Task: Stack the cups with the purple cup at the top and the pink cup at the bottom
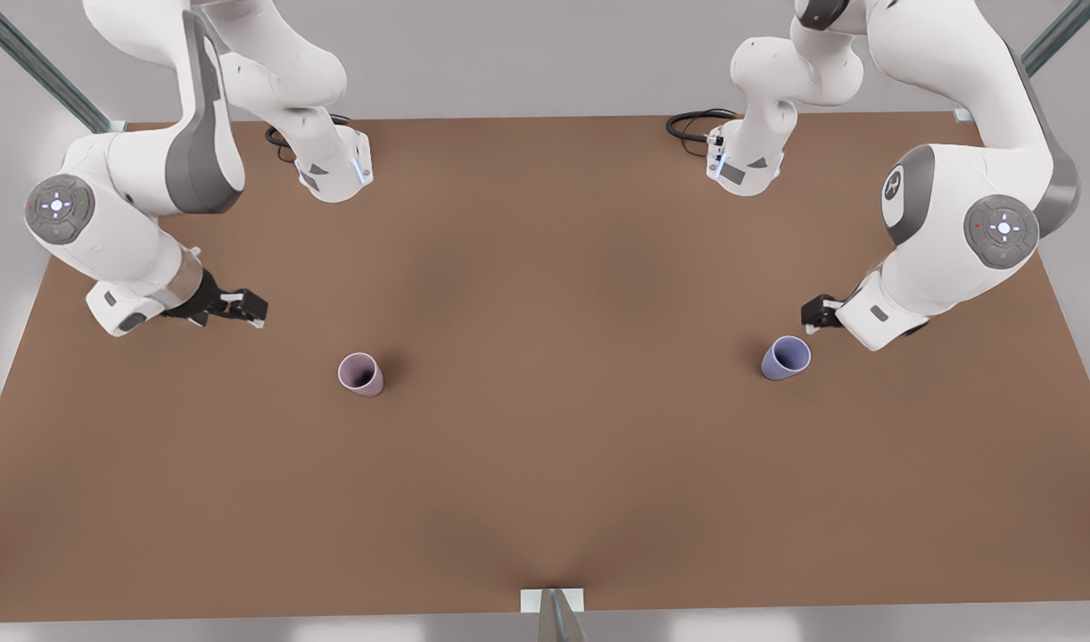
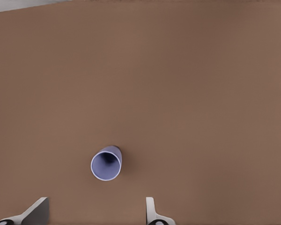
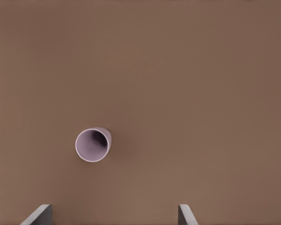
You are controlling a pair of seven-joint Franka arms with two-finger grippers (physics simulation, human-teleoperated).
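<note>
Purple cup point(image 1: 785, 358) and pink cup point(image 1: 360, 373) stand well apart on the counter point(image 1: 545, 499), left gripper point(image 1: 817, 314) and right gripper point(image 1: 240, 307) both released nearby; an off-centre pinch could tip either.

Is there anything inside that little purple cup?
No. The purple cup stands upright on the table, and from above its inside looks empty down to a shadowed bottom. Whatever lies under its base is covered.

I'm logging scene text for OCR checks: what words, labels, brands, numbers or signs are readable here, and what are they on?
No readable words or numbers.
A round emblem on the arm at the front view's right: too small to read.
pink cup and purple cup: plain, unmarked.
</note>
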